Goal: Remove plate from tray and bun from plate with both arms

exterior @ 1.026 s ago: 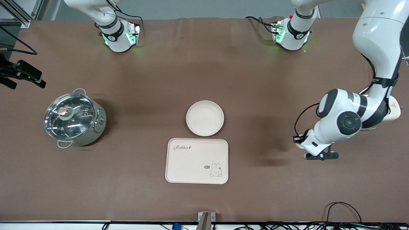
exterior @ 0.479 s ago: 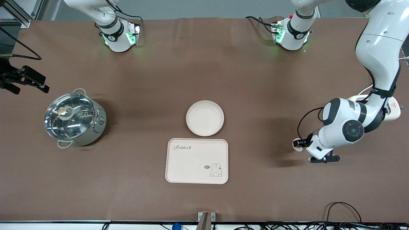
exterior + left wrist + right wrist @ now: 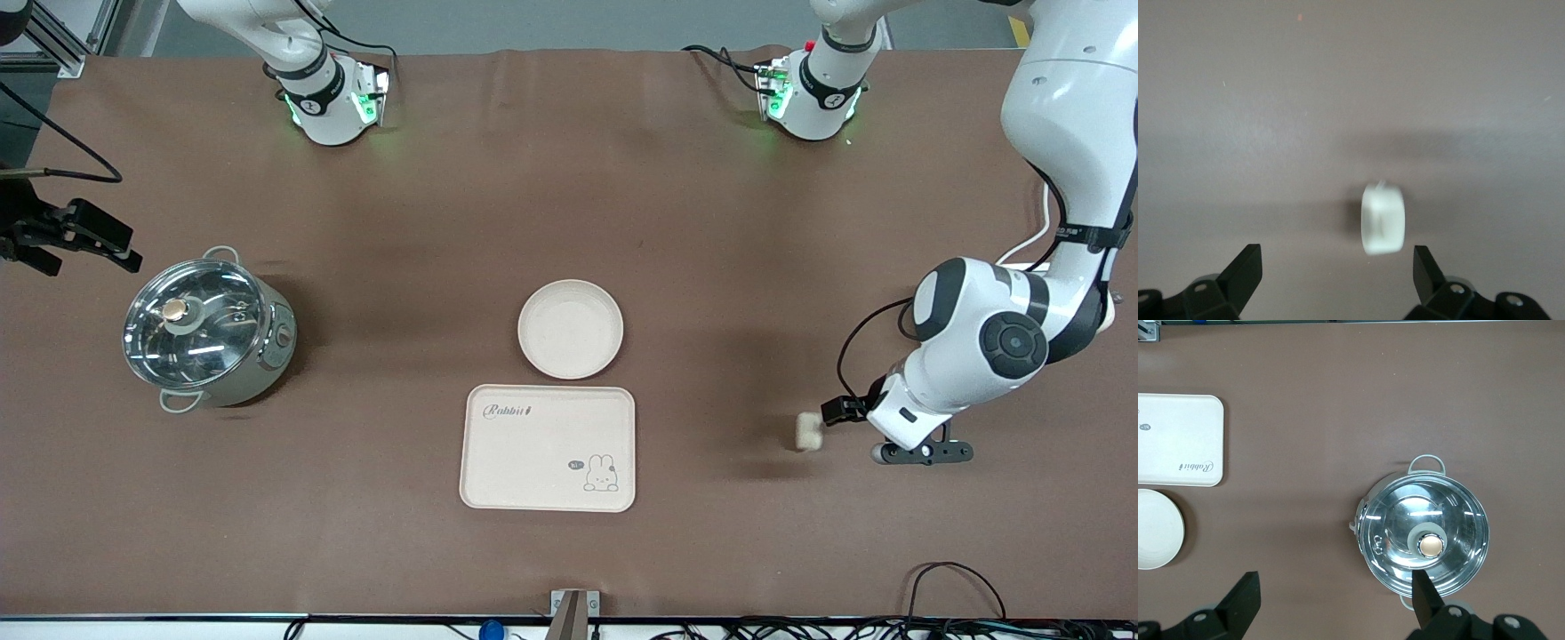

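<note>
At the right arm's end of the table, the right gripper (image 3: pixel 1331 603) hangs high in the air with its fingers spread wide and nothing between them. It is above the brown cloth, near the steel pot with glass lid (image 3: pixel 206 332), and this arm waits. In the middle of the table the plate (image 3: pixel 571 329) stands empty on the cloth, just beside the tray (image 3: pixel 548 448) and farther from the front camera than it, so the plate is already off the tray. The tray also carries nothing.

Toward the left arm's end the bun (image 3: pixel 808 431) lies on the cloth, well apart from plate and tray. The left gripper (image 3: pixel 1337 277) is low over the table just beside it, with fingers wide open, holding nothing. In the left wrist view the bun sits a little ahead of the fingertips, closer to one finger, and its long axis runs along the direction the fingers point. The left forearm is bent low, with the wrist tilted down. I judge that both removals are done and that this arm only needs to lift away.
</note>
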Available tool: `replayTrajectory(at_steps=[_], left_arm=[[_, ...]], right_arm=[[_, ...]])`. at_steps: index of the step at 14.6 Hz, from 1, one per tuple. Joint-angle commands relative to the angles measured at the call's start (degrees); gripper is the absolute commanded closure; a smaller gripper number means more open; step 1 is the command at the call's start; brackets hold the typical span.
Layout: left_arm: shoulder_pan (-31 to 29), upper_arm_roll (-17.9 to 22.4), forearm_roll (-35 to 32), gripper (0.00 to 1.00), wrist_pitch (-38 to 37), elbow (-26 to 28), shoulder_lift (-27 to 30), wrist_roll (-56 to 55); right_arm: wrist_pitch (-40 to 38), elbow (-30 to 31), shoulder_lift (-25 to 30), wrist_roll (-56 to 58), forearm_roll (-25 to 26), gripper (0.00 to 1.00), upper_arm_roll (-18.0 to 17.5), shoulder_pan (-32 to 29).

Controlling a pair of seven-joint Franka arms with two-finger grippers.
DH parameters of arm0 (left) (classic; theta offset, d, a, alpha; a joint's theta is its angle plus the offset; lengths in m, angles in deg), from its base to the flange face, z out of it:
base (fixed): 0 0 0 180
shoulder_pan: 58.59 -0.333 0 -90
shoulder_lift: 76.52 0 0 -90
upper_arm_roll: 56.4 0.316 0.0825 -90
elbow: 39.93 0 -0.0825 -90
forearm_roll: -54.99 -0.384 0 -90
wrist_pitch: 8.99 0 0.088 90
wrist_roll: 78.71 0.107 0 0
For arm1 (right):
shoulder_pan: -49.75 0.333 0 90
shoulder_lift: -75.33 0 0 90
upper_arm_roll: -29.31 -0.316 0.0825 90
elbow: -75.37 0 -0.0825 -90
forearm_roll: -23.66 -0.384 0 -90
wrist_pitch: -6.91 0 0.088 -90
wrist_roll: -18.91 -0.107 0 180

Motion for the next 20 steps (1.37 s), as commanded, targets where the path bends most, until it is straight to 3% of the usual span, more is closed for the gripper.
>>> replayTrajectory(at_steps=[1,3,5,7,13,16,18,20], left_arm=[[0.02,-1.07,-0.89,0.00,-0.89,-0.08,3.72,0.42],[0.54,-1.25,-0.27,0.00,-2.55,0.09,9.25,0.33],[0.72,-3.88,0.17,0.00,-11.74,-2.61,12.77,0.33],[3.69,-2.75,3.31,0.00,-19.67,-5.44,16.63,0.60],[18.01,17.79,17.13,0.00,-32.61,-4.14,30.70,6.47],[20.14,24.65,22.02,0.00,-33.50,0.08,35.80,11.38],[25.22,30.54,22.58,0.00,-31.58,3.50,39.40,14.91],[25.94,31.10,22.49,0.00,-30.51,4.75,40.04,14.23]], right_arm=[[0.01,-0.43,0.06,-0.29,0.29,0.00,-0.49,-0.37],[0.10,-0.43,0.06,-0.29,0.38,0.00,-0.49,-0.37],[0.10,-0.43,0.06,-0.29,0.29,0.00,-0.49,-0.64],[0.10,-0.43,0.06,-0.29,0.29,0.00,-0.49,-0.64],[0.18,-0.43,0.06,-0.29,0.29,0.00,-0.49,-0.55],[0.10,-0.43,0.06,-0.37,0.20,0.00,-0.49,-0.55],[0.01,-0.43,0.06,-0.38,0.11,0.00,-0.49,-0.64],[-0.34,-0.34,0.06,-0.29,0.29,0.00,-0.49,-0.55]])
